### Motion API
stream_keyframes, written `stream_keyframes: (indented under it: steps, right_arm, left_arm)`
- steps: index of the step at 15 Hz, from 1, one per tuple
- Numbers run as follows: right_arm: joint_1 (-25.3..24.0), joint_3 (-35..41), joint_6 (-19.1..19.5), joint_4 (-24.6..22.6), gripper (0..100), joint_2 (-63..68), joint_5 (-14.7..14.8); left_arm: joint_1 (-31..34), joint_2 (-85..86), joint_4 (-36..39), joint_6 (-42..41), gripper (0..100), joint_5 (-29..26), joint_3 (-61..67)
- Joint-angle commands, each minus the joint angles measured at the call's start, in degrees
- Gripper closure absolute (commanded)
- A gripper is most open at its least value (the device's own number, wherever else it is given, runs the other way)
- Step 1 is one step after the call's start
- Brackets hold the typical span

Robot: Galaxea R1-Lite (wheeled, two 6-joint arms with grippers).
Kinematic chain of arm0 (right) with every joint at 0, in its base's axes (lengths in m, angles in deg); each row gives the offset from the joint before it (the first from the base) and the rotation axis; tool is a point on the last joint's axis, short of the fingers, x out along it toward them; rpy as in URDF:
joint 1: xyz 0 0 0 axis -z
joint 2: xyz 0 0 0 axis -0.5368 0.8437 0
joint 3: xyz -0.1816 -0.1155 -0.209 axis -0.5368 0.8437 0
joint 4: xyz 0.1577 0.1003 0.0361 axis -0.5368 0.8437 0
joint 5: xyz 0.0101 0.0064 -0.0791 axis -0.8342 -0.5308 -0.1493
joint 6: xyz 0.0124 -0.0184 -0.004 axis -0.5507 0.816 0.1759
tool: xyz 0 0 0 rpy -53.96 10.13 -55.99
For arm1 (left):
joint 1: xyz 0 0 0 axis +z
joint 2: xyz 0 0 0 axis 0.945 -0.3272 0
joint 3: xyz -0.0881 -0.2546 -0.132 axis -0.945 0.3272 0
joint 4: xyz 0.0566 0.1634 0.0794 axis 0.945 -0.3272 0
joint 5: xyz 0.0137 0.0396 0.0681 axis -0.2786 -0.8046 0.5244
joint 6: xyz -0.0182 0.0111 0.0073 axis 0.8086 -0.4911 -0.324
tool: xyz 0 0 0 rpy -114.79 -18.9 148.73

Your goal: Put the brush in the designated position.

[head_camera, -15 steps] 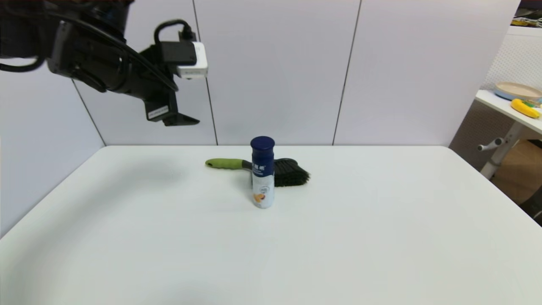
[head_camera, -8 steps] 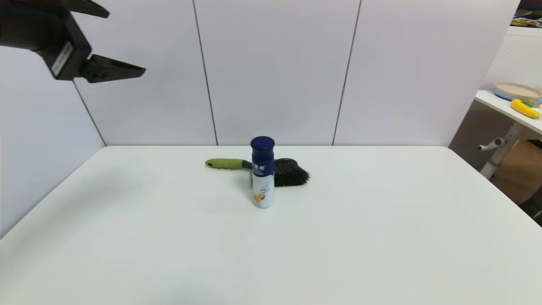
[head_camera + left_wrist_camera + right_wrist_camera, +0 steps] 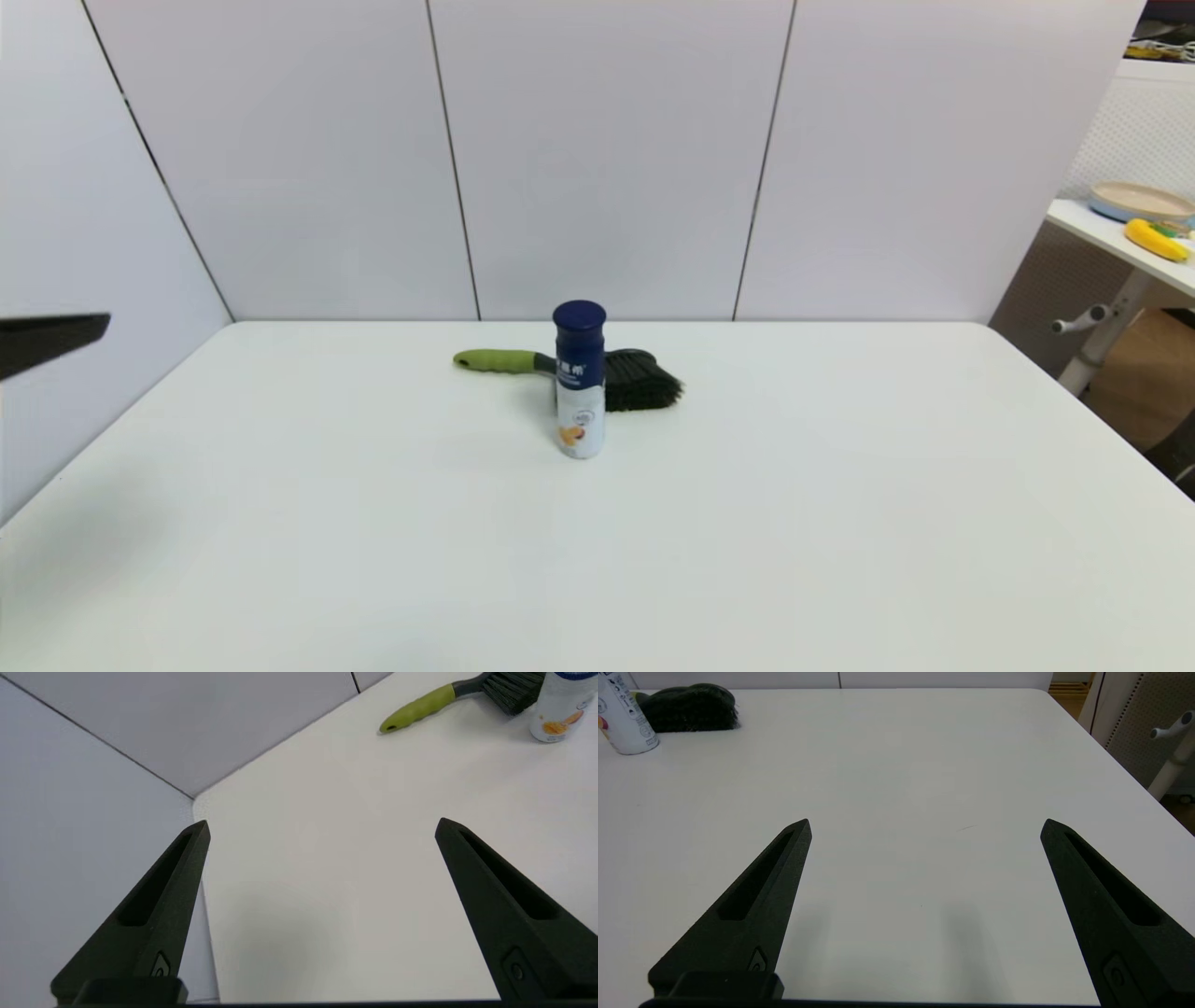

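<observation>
Fingers of the left gripper, spread wide and empty, have withdrawn to the bench's left edge, leaving the brush released behind the bottle.

Looks like a robot test lab or staged work cell: a bare white counter boxed in by plain grey partition panels, plus a side desk holding a plate and toy-looking banana.

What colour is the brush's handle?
Lime green, with a dark grey neck; the brush handle shows best in the left wrist view.
</observation>
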Motion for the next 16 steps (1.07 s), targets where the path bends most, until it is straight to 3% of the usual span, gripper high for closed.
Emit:
stream_keyframes:
  steps: [1, 4, 7, 11, 16]
  right_arm:
    - [0.0, 0.1, 0.0, 0.0, 0, 0.1, 0.0]
    - [0.0, 0.1, 0.0, 0.0, 0, 0.1, 0.0]
    - [0.0, 0.1, 0.0, 0.0, 0, 0.1, 0.0]
    - [0.0, 0.1, 0.0, 0.0, 0, 0.1, 0.0]
    - [0.0, 0.1, 0.0, 0.0, 0, 0.1, 0.0]
  left_arm:
    - [2.7, 25.2, 20.7, 10.8, 0, 0.8, 35.0]
    - [2.7, 40.2, 29.5, 16.5, 0, 3.0, 58.1]
    - [4.1, 49.2, 34.4, 19.5, 0, 3.0, 70.0]
    - [5.3, 56.8, 33.2, 19.6, 0, 0.1, 72.5]
    - [5.2, 60.0, 31.9, 26.2, 0, 0.8, 72.5]
